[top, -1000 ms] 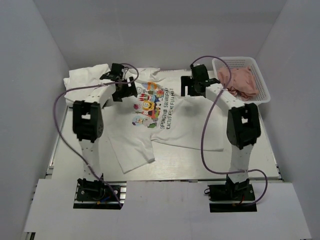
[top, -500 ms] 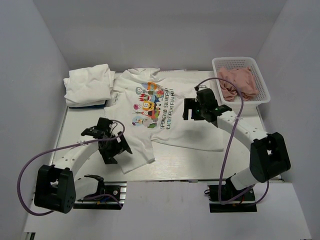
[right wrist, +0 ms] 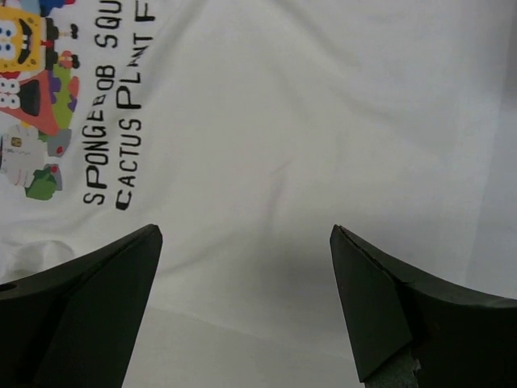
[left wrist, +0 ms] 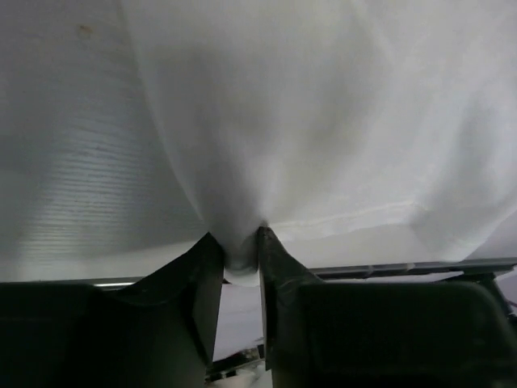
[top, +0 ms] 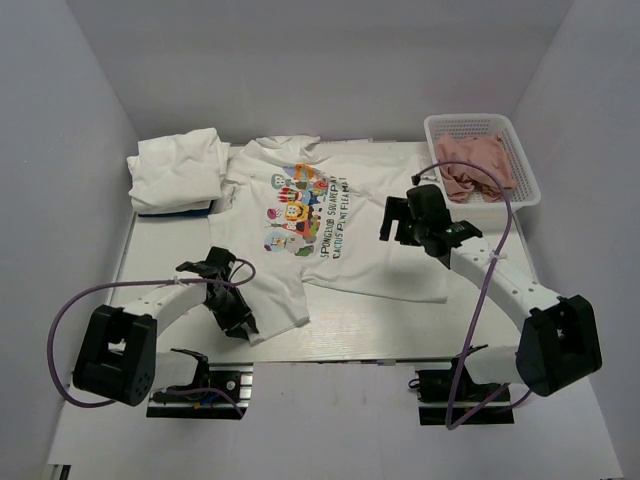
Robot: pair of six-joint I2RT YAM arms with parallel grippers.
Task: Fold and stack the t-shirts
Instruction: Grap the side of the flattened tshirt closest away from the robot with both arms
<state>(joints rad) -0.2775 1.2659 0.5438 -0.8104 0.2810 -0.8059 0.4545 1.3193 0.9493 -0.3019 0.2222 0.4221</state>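
A white t-shirt with a colourful cartoon print and dark lettering lies spread flat on the table. My left gripper is low at the shirt's near-left corner, beside the table's front edge. In the left wrist view that left gripper is shut on a pinch of the white cloth. My right gripper hovers open over the shirt's right side, and the right wrist view shows that gripper with plain cloth between its fingers and the print and lettering at the left. A folded white t-shirt bundle rests at the back left.
A white basket holding pink cloth stands at the back right. A dark blue edge shows under the folded bundle. White walls close in the table on three sides. The table's front rail runs just beyond the pinched corner.
My left gripper has slid onto the shirt's near-left corner and closed on it. The right arm has shifted slightly right and stays open.
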